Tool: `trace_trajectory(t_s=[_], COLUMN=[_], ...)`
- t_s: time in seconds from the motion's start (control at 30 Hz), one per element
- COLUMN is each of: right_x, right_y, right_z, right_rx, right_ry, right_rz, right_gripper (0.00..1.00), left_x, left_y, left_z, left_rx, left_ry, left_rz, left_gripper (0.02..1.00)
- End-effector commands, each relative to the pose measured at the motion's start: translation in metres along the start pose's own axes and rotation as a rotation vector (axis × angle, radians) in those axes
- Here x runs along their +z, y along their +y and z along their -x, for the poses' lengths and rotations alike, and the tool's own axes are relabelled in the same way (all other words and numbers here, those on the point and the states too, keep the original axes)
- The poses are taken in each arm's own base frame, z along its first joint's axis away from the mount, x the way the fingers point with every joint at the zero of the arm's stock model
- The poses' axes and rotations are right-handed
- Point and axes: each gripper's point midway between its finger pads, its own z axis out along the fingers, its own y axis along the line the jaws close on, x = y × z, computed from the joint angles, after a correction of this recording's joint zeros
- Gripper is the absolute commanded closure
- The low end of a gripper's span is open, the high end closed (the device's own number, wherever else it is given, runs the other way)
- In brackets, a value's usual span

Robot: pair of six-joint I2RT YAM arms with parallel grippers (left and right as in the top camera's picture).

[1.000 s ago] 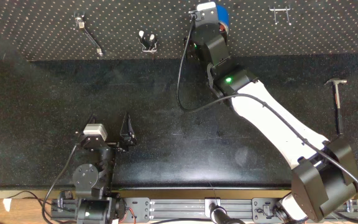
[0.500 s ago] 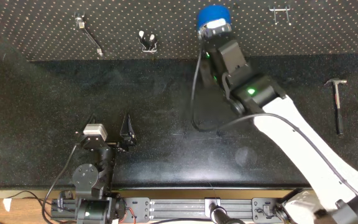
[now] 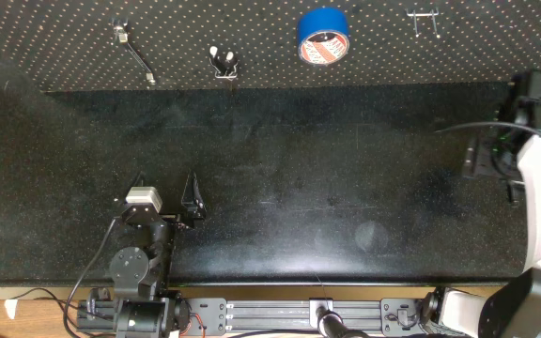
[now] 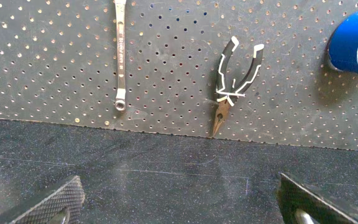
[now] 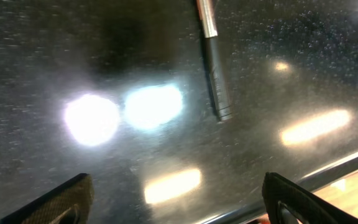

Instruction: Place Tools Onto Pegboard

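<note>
A blue tape roll (image 3: 323,36) hangs on the pegboard (image 3: 45,38), and it is also at the edge of the left wrist view as the blue tape roll (image 4: 353,42). A wrench (image 4: 121,56) and black-handled pliers (image 4: 234,78) hang further left on the board. The hammer's dark handle (image 5: 212,59) lies flat on the black mat, with my right gripper (image 5: 176,208) open above it and not touching it. In the top view the right gripper (image 3: 492,158) sits at the far right edge. My left gripper (image 4: 179,208) is open and holds nothing, facing the pegboard from the mat's front left.
A bare double metal hook (image 3: 424,19) sits on the pegboard right of the tape. The black mat (image 3: 280,169) spreads between the arms. The table's front edge (image 5: 347,168) runs close to the hammer handle.
The right arm left the blue tape hanging on the pegboard and swung away to the far right, over the hammer. The left arm has not moved.
</note>
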Motion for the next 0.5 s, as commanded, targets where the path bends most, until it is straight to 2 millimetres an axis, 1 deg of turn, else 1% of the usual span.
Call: trace_trajectory(t_s=[0.03,0.1,0.17,0.2,0.27,0.33,0.37,0.43,0.5], right_x=[0.028,0.044,0.058,0.061,0.073,0.079,0.082,0.089,0.096], right_y=[-0.027,-0.032,-0.031,-0.03,-0.028,-0.017,-0.015,-0.015,-0.016], right_z=[0.0,0.009,0.018,0.019,0.021,0.024,0.026,0.028,0.026], right_rx=[-0.034,-0.026,-0.054,-0.066,-0.113,-0.214,-0.235,-0.236,-0.235], right_ry=[0.049,0.033,0.017,0.018,0.035,0.019,0.015,0.016,0.034], right_rz=[0.047,0.108,0.152,0.156,0.164,0.227,0.238,0.238,0.245], right_gripper=[0.108,0.106,0.106,0.106,0.106,0.106,0.106,0.106,0.104], left_x=[0.0,0.0,0.0,0.0,0.0,0.0,0.0,0.0,0.0], left_y=[-0.002,-0.002,-0.002,-0.002,-0.002,-0.002,-0.002,-0.002,-0.002], left_z=[-0.001,-0.001,-0.001,-0.001,-0.001,-0.001,-0.001,-0.001,-0.001], left_rx=[0.013,0.013,0.013,0.013,0.013,0.013,0.013,0.013,0.013], left_ry=[0.004,0.004,0.003,0.004,0.004,0.004,0.004,0.004,0.004], left_rz=[-0.013,-0.013,-0.013,-0.013,-0.013,-0.013,-0.013,-0.013,-0.013], left_gripper=[0.023,0.023,0.023,0.023,0.023,0.023,0.023,0.023,0.023])
